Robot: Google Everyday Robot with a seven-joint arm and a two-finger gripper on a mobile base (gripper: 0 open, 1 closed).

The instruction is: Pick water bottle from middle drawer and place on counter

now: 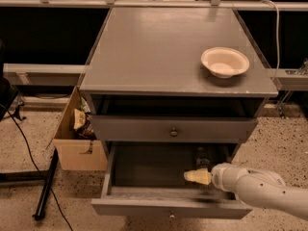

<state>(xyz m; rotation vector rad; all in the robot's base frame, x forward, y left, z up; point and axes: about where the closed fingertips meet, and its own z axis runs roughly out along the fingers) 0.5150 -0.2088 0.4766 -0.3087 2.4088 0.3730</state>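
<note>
The middle drawer (144,170) is pulled open below the cabinet, showing its dark floor. The water bottle (202,157) lies in the drawer's back right part, dim in the shadow, with only part of it showing. My gripper (193,176), cream-tipped on a white arm, reaches in from the right and sits low inside the drawer, just in front of the bottle and a little to its left. The counter (159,47) is the grey cabinet top above.
A cream round bowl (224,61) stands at the counter's right side. The upper drawer with the round knob (173,132) is partly open. A cardboard box (77,138) of items stands on the floor to the left, beside a black stand leg (45,186).
</note>
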